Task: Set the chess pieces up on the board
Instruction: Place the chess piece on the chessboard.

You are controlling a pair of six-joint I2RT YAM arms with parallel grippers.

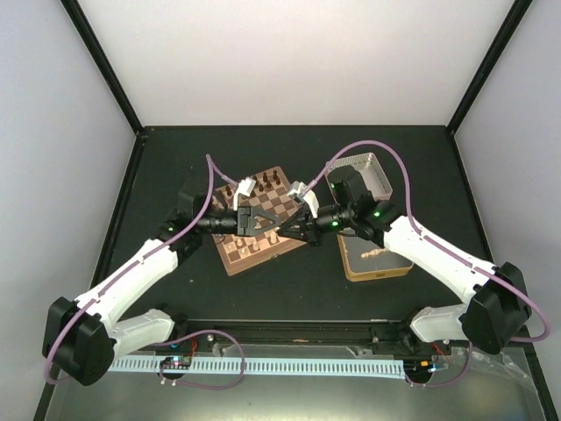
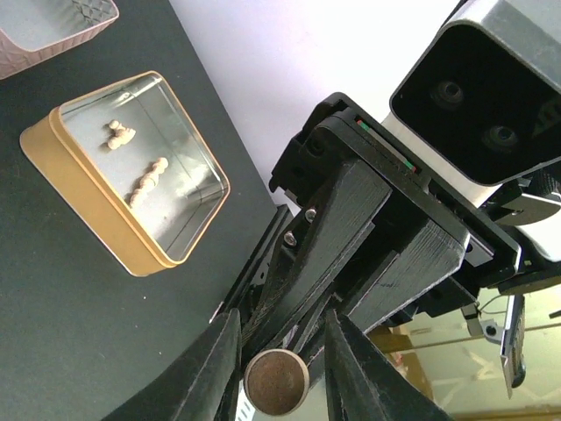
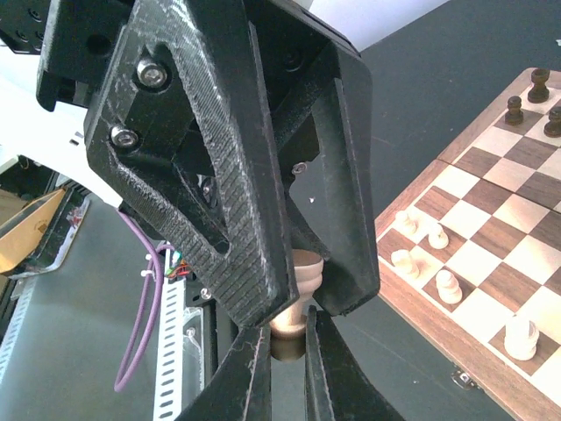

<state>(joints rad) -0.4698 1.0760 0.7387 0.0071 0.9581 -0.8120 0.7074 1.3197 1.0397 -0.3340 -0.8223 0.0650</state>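
Handover of one pale piece [image 3: 294, 320] above the board [image 3: 487, 282], which lies on the tabletop [image 1: 289, 298] left of centre, turned at an angle to the table edges.

The right gripper [image 3: 289, 342] is clenched on the upper part of the piece. The left gripper [image 2: 276, 368] faces it head-on, its jaws standing either side of the same piece, whose round base shows between them in the left wrist view. Those jaws do not yet press on the piece.

State of the task: partly done.
- **Placed:** dark pieces [image 3: 515, 110] stand along the board's far edge. Five pale pieces [image 3: 447, 285] stand in the squares near its opposite edge, loosely grouped rather than in a full row.
- **In transit:** the held piece is in the air, clear of any square.
- **Left:** a few pale pieces lie on their sides in the gold tin [image 2: 96, 215], which sits just right of the board toward the right edge of the tabletop. Their exact number is too small to tell.

Judged from this, most of the pale side is not yet set, and the dark rows are too far off to check.
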